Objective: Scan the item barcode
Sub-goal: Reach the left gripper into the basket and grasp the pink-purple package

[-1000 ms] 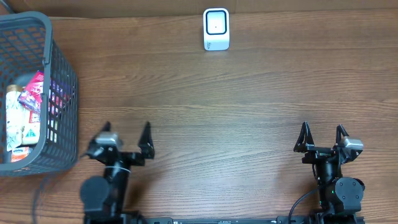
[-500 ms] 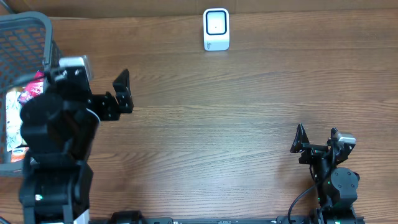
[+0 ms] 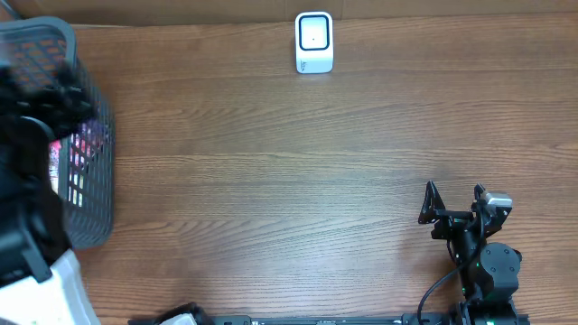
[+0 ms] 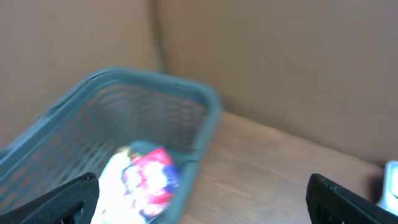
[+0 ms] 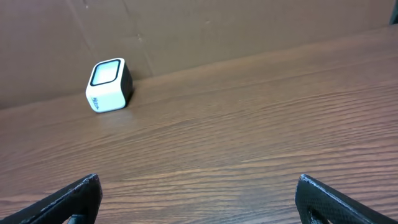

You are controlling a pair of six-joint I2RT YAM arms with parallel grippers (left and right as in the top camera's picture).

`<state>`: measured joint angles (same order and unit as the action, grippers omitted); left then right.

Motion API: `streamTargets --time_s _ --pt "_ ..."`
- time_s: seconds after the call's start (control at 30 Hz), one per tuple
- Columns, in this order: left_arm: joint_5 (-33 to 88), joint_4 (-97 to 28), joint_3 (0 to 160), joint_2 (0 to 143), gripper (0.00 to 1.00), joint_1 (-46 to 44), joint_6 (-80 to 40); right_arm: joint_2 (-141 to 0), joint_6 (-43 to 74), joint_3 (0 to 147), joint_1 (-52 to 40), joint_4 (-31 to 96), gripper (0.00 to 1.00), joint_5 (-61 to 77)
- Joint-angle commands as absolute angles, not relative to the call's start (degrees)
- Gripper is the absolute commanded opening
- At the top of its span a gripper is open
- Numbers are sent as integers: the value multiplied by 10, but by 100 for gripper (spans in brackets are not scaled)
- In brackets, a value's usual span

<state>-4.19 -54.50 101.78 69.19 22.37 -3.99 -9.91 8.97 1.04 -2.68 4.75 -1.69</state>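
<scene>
— Where is the thing to scan?
— The items lie in the grey basket (image 3: 95,181) at the left edge of the table (image 3: 271,162). A pink packet (image 4: 152,180) shows on top. Its long axis cannot be told, because the wrist picture is blurred.
— Which arm is nearer?
— The left one. The left gripper (image 4: 205,198) hangs near the basket and points toward it. The packet lies ahead, a little left of its middle. The right gripper (image 3: 452,203) is well apart, on the other side.
— And the scanner?
— The white scanner (image 3: 313,42) stands at the far edge, between both arms.
— Do the grippers hold something?
— No. Both have the fingers wide apart and touch nothing.
</scene>
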Motion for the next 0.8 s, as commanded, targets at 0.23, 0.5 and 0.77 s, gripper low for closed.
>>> streamTargets --time_s 0.23,0.5,0.77 --pt "143 -551 1039 810 100 421 -91 -101 92 5 -29 48 100 4" --pt "231 -522 1039 918 100 510 -59 -123 91 5 -29 48 100 3" --pt "240 -524 1039 1028 100 514 3 -123 91 5 -29 48 100 1"
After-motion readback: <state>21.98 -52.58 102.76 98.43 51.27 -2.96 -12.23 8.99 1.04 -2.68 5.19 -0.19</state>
